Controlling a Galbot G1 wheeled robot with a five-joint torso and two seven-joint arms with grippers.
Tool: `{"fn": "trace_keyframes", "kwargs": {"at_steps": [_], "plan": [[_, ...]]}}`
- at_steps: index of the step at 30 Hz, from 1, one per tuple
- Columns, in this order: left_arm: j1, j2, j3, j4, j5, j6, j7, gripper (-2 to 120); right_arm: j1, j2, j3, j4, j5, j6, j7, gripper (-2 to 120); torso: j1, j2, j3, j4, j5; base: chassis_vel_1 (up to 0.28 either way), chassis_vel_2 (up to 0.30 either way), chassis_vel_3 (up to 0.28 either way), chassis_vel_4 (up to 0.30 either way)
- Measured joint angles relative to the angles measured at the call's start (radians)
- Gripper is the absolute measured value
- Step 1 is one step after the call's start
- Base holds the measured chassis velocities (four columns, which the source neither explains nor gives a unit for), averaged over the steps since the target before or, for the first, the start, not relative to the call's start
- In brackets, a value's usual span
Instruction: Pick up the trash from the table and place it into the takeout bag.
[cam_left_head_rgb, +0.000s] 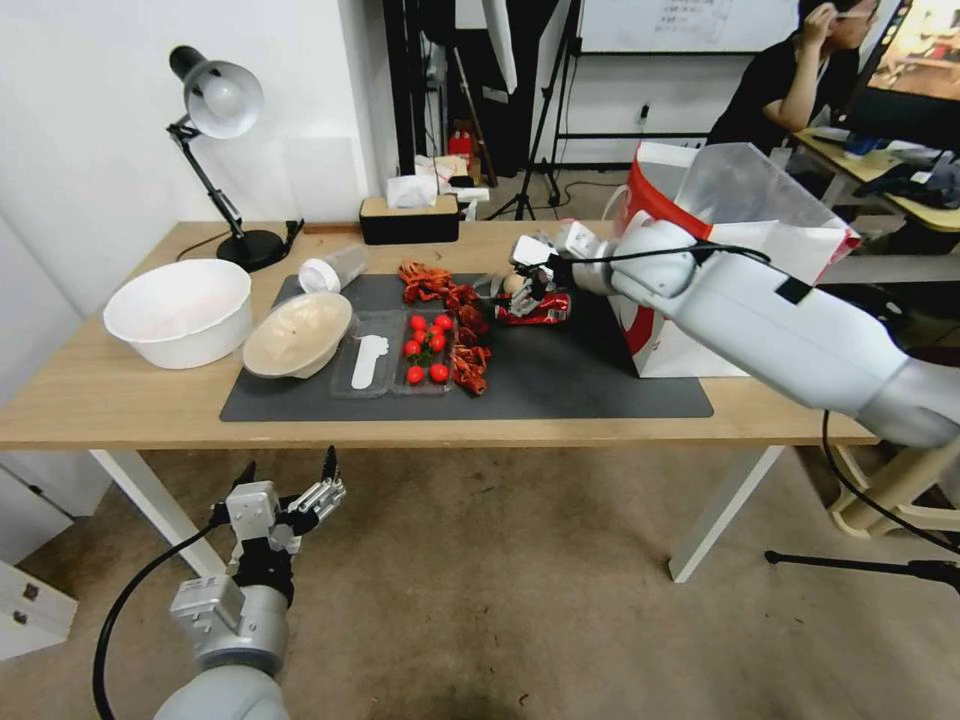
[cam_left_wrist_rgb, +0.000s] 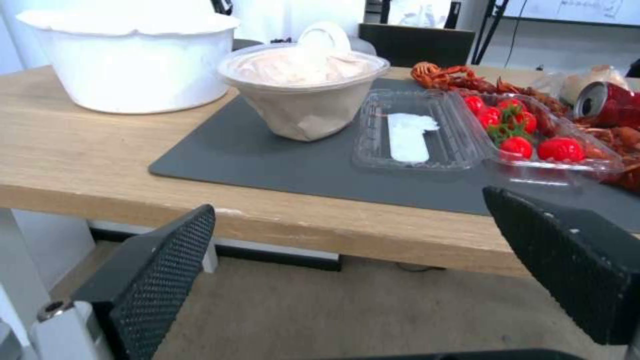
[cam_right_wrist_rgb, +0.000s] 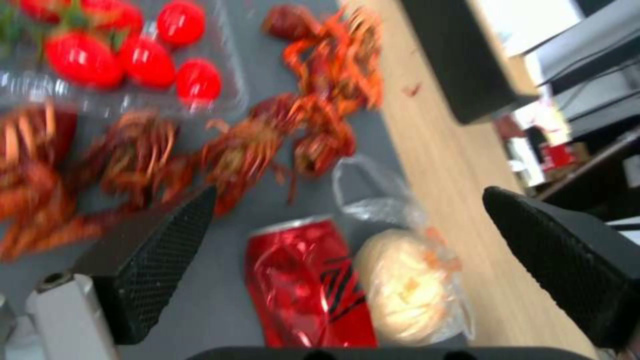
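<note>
— While hovering at centre frame over the dark grey mat (cam_left_head_rgb: 560, 385): right gripper (cam_right_wrist_rgb: 347, 240), fingers spread wide, nothing held. Below it?

— Crushed red soda can (cam_right_wrist_rgb: 303, 290), touching beige lump in clear wrap (cam_right_wrist_rgb: 407, 285). Large white paper bag with red side panels (cam_left_head_rgb: 745, 215) upright, right of centre.

— Left gripper (cam_left_head_rgb: 290, 478)?

— Lower left, below the light-wood table (cam_left_head_rgb: 90, 390) edge. Fingers apart, empty.

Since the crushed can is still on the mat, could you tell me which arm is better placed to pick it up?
Probably the right: the right gripper hangs open above the crushed red soda can, beside the takeout bag. The left gripper waits open below the table edge.
</note>
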Motion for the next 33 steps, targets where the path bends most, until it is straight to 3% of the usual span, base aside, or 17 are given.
{"fn": "trace_keyframes", "kwargs": {"at_steps": [4,17,22,33], "plan": [[-0.001,0.000,0.000,0.002,0.000,0.000,-0.001,100,0.028,0.030,-0.017,-0.059,-0.060,0.037,-0.068,100,0.000,0.000,0.000,-0.0001,0.0000,0.000,0.000,0.000,0.000],[0.000,0.005,0.001,0.003,0.000,0.002,-0.002,100,0.065,0.030,-0.063,-0.132,-0.112,0.086,-0.127,100,0.000,0.000,0.000,-0.0001,0.0000,0.000,0.000,0.000,0.000],[0.001,0.006,0.005,0.001,0.001,0.006,-0.004,100,0.070,0.058,-0.039,-0.238,-0.094,0.146,-0.241,100,0.000,0.000,0.000,0.0000,0.0002,0.000,0.000,0.000,0.000],[0.003,0.005,0.003,0.001,0.002,0.007,-0.006,100,0.069,0.098,-0.023,-0.314,-0.109,0.148,-0.239,100,0.000,0.000,0.000,0.0000,0.0000,0.000,0.000,0.000,0.000]]}}
